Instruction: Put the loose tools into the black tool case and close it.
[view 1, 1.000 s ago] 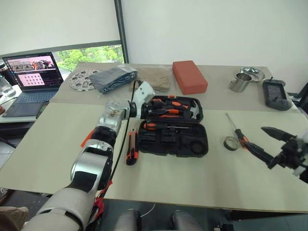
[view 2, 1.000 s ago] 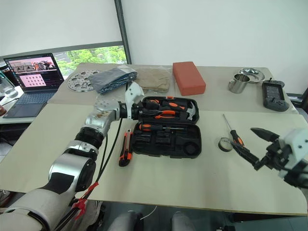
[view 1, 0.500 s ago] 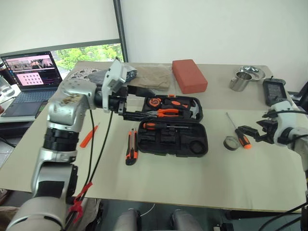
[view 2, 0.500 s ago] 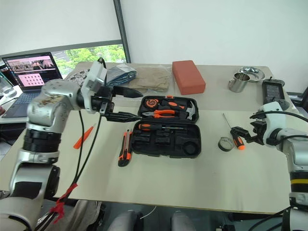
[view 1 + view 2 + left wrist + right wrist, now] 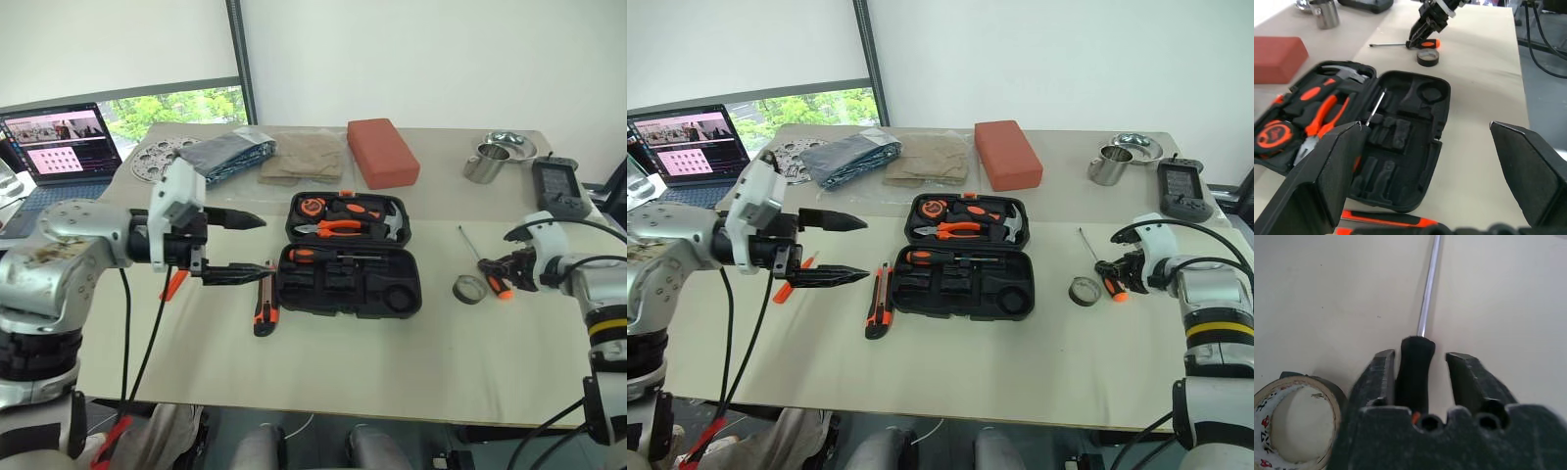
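My left gripper (image 5: 235, 245) hung over table (image 5: 343, 343), fingers spread wide, empty. Knife (image 5: 263, 305) lay just left of open case (image 5: 348, 257); orange screwdriver (image 5: 174, 284) further left. My right gripper (image 5: 1422, 364) straddled screwdriver handle (image 5: 1414, 364) beside tape roll (image 5: 470, 289), right of case; fingers narrowed, one touching, grip unclear. Red block (image 5: 383, 152) beyond.

The tool case (image 5: 348, 279) is black inside and out, holding orange-and-black tools. The tape roll (image 5: 1290, 423), just beside the right gripper (image 5: 1420, 369), is grey with a pale, printed inner face. The screwdriver (image 5: 1418, 362) between its black fingers has a black-and-orange handle and silver shaft.
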### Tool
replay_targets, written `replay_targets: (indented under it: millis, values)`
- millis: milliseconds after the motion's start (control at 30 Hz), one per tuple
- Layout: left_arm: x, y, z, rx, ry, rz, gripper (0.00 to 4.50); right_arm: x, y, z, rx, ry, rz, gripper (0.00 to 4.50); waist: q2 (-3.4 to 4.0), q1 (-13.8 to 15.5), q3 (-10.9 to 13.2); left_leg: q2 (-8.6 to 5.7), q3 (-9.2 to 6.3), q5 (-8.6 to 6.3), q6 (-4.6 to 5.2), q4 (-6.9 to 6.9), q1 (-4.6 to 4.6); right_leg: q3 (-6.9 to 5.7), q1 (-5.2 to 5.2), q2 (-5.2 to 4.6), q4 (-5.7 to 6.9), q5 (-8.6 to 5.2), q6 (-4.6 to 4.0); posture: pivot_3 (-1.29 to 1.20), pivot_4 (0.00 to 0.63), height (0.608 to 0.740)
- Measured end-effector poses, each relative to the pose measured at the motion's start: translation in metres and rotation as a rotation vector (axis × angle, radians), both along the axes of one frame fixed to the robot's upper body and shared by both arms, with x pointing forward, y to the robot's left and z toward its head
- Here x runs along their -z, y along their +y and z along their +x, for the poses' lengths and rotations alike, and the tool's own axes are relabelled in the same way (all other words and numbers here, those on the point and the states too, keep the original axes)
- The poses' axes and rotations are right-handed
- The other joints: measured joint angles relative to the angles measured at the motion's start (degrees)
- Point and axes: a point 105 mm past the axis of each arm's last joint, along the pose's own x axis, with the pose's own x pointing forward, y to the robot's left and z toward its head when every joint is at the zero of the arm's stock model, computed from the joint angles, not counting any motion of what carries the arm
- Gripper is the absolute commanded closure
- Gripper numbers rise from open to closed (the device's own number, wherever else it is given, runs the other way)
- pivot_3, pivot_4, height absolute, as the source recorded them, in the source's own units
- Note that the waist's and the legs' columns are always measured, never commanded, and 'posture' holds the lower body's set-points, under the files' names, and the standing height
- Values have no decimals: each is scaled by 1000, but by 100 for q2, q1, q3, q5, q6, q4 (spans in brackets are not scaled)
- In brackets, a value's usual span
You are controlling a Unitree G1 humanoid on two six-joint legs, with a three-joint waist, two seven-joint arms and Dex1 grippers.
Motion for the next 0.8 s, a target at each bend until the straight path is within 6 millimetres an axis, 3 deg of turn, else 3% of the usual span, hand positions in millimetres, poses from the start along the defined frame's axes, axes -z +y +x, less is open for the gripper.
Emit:
replay_targets:
  millis: [133, 467, 567, 800]
  values:
    - [-1, -3, -3, 2, 3, -18, 0, -6, 0, 4, -11, -12, -6, 4467, -6, -14, 3, 1, 1, 1, -1, 1, 7, 0, 4, 1, 1, 0, -1, 0, 150, 740]
    - [-2, 2, -8, -12, 11, -25, 0, -9, -3, 6, -21, -14, -16, 4467, -5, -21, 5, 3, 3, 1, -1, -6, 8, 1, 0, 2, 2, -3, -7, 0, 150, 740]
    - [-1, 2, -8, -18, 16, -30, 0, -10, 0, 5, -54, -11, -8, 3789, -5, -21, 6, 3, 3, 1, -1, -7, 8, 1, 0, 3, 2, -3, -7, 0, 150, 740]
    - [-2, 2, -7, -25, 12, -33, 0, -15, 5, 8, -67, -19, -8, 1388, -3, -22, 7, 3, 3, 1, -1, -8, 7, 1, -2, 3, 2, -3, -8, 0, 150, 740]
